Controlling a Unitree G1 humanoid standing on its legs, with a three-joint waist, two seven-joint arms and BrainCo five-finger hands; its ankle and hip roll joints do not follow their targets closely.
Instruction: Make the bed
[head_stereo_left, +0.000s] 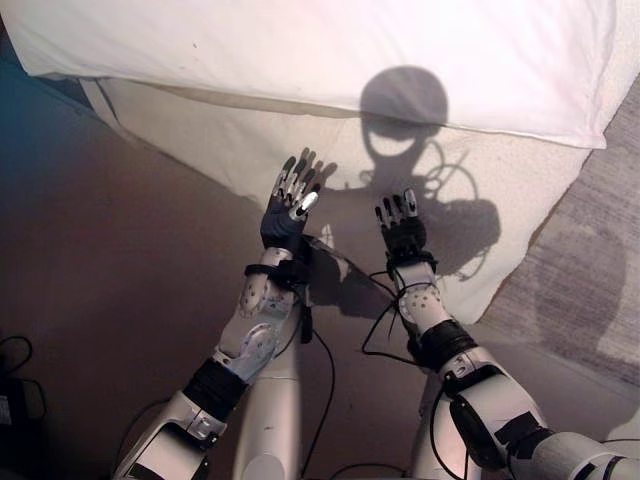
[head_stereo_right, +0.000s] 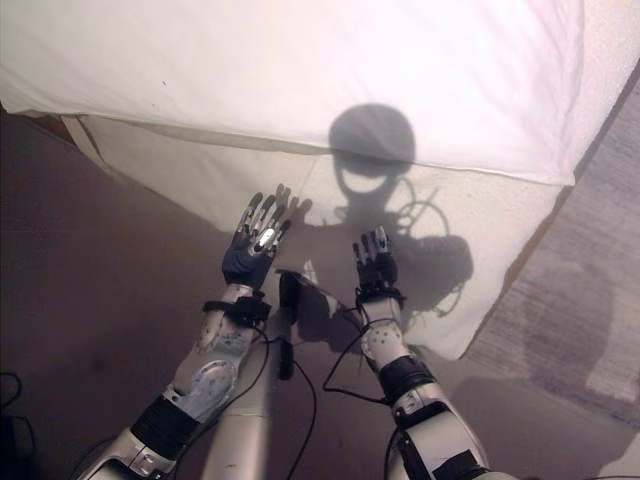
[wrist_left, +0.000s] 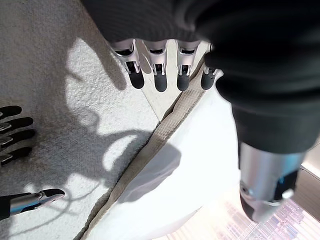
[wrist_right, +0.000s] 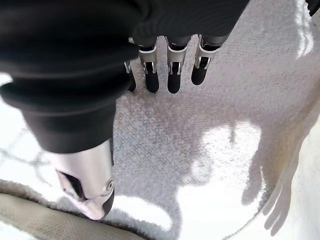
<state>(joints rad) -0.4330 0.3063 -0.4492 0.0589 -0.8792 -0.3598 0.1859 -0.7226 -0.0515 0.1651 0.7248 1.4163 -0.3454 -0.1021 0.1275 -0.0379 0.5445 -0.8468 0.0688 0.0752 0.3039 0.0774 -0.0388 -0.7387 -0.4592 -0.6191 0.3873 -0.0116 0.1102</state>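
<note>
- My two hands are closest to the camera, held out side by side over the corner of the bed. The left hand (head_stereo_left: 286, 215) has its fingers straight and spread, gripping nothing.
- My right hand (head_stereo_left: 402, 232) is just beside it, fingers relaxed and empty too.
- The off-white blanket (head_stereo_left: 250, 140) hangs down the side of the bed right past my fingertips, not touching as far as I can tell.
- The white duvet (head_stereo_left: 330, 50) lies on top of the bed, well beyond both hands.
- There's dark carpet (head_stereo_left: 110, 260) on my left.
</note>
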